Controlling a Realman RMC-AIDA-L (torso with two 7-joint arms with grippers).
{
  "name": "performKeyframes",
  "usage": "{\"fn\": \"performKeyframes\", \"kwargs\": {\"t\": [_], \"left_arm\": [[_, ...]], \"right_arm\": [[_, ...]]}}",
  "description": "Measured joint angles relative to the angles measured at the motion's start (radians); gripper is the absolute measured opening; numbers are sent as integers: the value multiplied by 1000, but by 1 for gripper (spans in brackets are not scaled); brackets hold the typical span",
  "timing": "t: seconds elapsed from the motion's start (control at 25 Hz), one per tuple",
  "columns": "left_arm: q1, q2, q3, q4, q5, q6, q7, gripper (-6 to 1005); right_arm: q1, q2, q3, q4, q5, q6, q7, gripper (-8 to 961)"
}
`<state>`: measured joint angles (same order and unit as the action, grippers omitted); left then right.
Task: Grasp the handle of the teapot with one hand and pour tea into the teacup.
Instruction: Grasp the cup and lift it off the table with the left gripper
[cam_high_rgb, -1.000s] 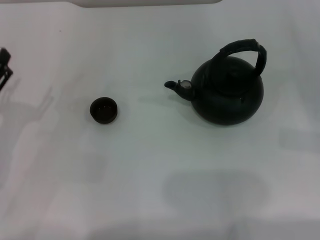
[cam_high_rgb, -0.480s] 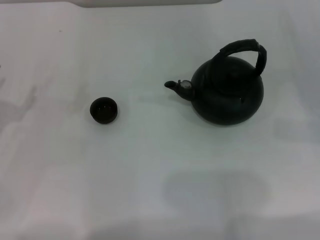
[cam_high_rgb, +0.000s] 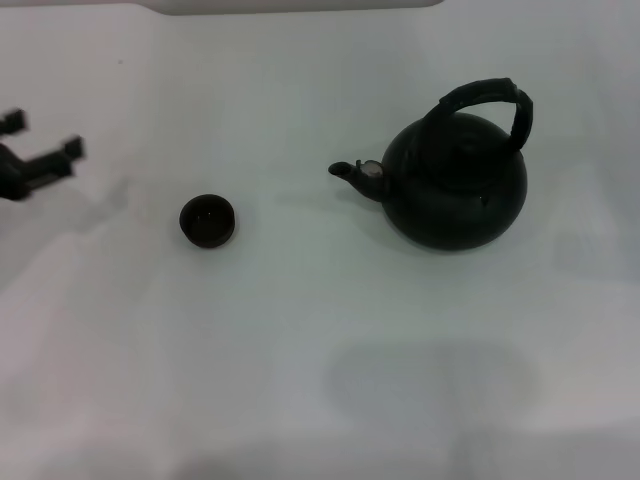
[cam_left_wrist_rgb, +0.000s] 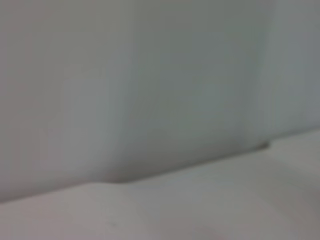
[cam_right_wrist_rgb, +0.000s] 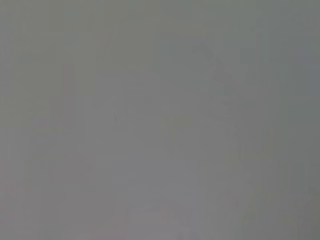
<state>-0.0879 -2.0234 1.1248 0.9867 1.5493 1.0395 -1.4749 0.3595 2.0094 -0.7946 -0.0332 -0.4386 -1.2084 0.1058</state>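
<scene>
The matte black teapot (cam_high_rgb: 457, 185) stands upright at the right of the white table, its short spout (cam_high_rgb: 350, 172) with a small silver piece pointing left. Its thick black hoop handle (cam_high_rgb: 488, 100) arches over the top. The small black teacup (cam_high_rgb: 208, 220) stands to the left of the spout, well apart from it. My left gripper (cam_high_rgb: 42, 135) shows at the far left edge of the head view, open and empty, left of the teacup. My right gripper is out of view. Both wrist views show only blank pale surface.
The white table (cam_high_rgb: 320, 340) spreads around both objects. A pale raised edge (cam_high_rgb: 290, 5) runs along the back of the table.
My left gripper went out of the head view half a second ago and has come back in at the far left, now reaching further towards the teacup. Teapot and teacup have not moved.
</scene>
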Motion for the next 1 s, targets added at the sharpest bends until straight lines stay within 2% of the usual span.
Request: {"fn": "performKeyframes", "kwargs": {"t": [0.16, 0.24, 1.0], "left_arm": [[5, -38, 5, 62, 85, 30, -31, 873], [14, -45, 20, 89, 106, 40, -50, 874], [72, -54, 167, 90, 111, 41, 10, 880]], "right_arm": [[4, 0, 0, -5, 0, 23, 0, 858], [7, 0, 0, -6, 0, 27, 0, 858], [22, -2, 0, -23, 0, 70, -6, 857]]}}
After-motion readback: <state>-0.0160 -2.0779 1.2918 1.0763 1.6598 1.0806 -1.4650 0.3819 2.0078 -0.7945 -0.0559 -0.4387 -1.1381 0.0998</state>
